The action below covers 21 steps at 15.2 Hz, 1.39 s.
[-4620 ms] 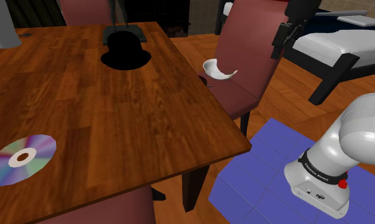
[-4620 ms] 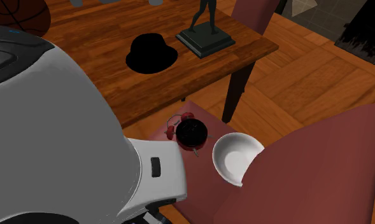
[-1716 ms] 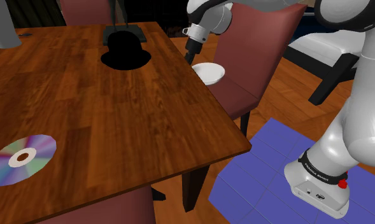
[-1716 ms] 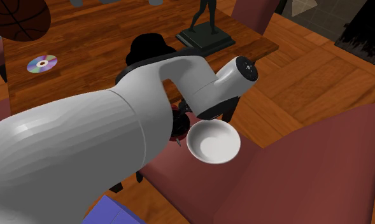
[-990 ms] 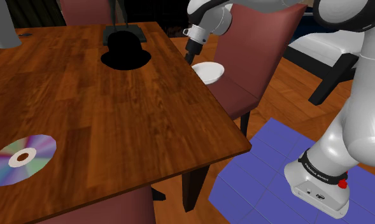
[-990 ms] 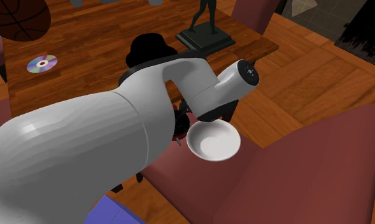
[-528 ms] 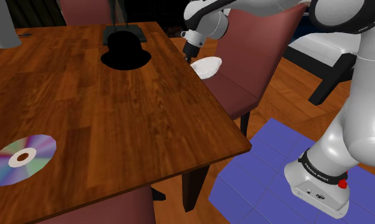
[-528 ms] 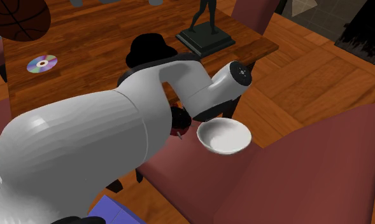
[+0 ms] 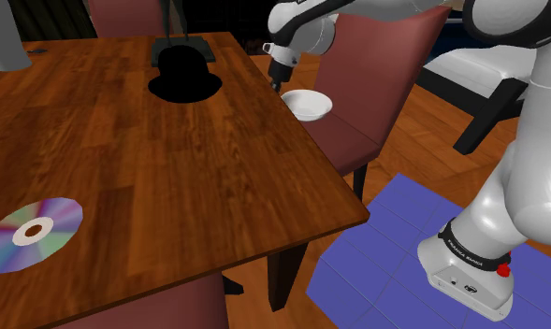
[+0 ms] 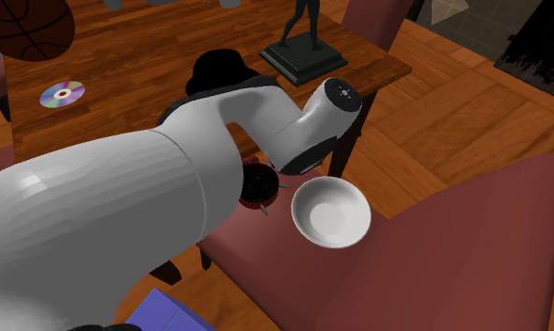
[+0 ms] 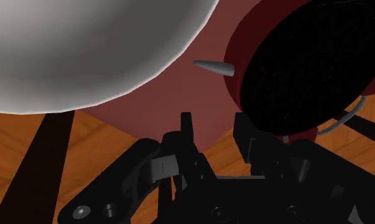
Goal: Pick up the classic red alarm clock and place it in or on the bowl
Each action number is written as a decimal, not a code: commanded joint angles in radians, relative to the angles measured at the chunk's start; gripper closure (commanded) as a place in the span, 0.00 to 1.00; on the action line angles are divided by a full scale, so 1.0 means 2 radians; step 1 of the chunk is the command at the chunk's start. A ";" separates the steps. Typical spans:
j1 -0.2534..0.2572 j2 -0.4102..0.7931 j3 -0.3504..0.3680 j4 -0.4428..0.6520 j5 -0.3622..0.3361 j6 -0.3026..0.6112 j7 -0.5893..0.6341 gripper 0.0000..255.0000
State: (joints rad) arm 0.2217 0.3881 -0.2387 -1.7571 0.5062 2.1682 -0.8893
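Jaws stand apart, empty, the gripper [image 11: 214,124] just beside the red alarm clock [image 10: 258,184] lying mid-frame on the chair seat [image 10: 265,256], left of the white bowl [image 10: 331,212]; reaching step, I reckon, so next, straddle the clock and close.

**Chair seat and wooden surface sharing the load**

The dark red chair seat [image 10: 265,263] is carrying a white bowl [image 10: 331,212] and a red alarm clock [image 10: 259,185], sitting just beside each other. The wooden surface [image 9: 170,178] alongside is bearing a black hat [image 9: 182,70], a dark statue's base [image 10: 303,56] and a shiny disc [image 9: 35,232], which is lying well apart from the others.
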 commanded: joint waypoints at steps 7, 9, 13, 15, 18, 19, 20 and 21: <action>-0.005 -0.006 0.039 0.002 -0.032 0.001 0.012 0.00; -0.017 -0.001 0.062 0.013 -0.011 -0.022 0.021 0.00; -0.068 0.009 0.137 0.024 -0.003 -0.037 0.044 0.00; -0.063 0.003 0.110 0.028 -0.208 -0.034 0.043 0.00; -0.061 -0.058 0.115 -0.063 -0.215 -0.001 0.012 0.00; -0.060 -0.078 0.117 -0.091 -0.217 0.009 0.001 0.00; -0.060 -0.097 0.118 -0.118 -0.219 0.019 -0.010 0.00; -0.060 -0.116 0.119 -0.145 -0.221 0.027 -0.022 0.00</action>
State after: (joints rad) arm 0.0997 0.1949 -0.0039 -1.9870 0.0681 2.1986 -0.9106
